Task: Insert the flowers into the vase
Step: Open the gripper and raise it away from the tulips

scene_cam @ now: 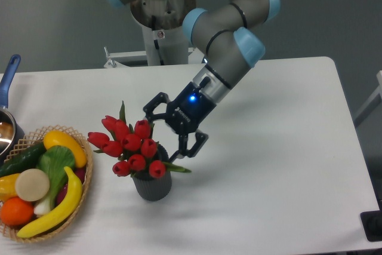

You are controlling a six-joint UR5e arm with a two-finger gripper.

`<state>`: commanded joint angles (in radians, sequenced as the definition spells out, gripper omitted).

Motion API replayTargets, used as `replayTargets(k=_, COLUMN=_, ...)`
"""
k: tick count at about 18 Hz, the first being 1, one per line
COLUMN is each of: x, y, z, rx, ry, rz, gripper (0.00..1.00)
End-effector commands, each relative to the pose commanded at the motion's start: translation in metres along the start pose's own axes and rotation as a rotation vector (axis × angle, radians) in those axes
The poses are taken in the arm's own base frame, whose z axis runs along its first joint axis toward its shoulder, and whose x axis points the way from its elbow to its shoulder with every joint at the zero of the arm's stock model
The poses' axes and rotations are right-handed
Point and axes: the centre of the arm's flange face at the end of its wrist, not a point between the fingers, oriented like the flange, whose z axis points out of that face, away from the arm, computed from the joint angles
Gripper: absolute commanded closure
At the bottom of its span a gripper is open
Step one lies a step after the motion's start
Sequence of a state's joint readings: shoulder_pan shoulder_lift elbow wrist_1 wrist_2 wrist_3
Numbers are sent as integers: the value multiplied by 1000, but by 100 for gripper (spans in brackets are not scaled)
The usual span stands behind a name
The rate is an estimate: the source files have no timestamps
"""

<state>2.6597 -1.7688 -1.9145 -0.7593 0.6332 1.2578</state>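
The flowers (128, 144), a bunch of red tulip buds with green leaves, stand in the vase (153, 186), a small dark grey ribbed cylinder near the table's front middle. The bunch leans to the left over the vase's mouth. My gripper (163, 135) sits just right of and above the buds, pointing down-left at them. Its jaws are spread wide, one finger (154, 105) above the bunch and the other (190, 146) to the right of it. Neither finger presses on the buds. The stems are hidden inside the vase.
A woven wicker basket (85, 186) with toy fruit and vegetables, among them a banana (57, 210), sits at the front left. A pot with a blue handle (10, 70) is at the left edge. The robot's base column (160, 34) stands behind the table.
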Motion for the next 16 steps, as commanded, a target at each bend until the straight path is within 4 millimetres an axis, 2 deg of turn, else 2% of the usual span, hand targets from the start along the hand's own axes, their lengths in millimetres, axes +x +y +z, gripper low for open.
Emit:
replayTargets(k=2, x=-9, y=2, z=-16, rx=-58, ry=-53, rz=8, gripper=0)
replayTargets(k=7, x=-38, y=15, z=-92, rx=-383, ry=-296, rz=12, gripper=0)
replayTargets(k=10, x=-52, y=21, z=-117, rx=-555, ry=-388, rz=13, gripper=0)
replayTargets(k=13, x=-49, y=20, z=-140, rx=-661, ry=-410, rz=97, gripper=0)
replayTargets(k=16, x=-44, y=34, z=-163, rx=-733, ry=-368, rz=162, gripper=0)
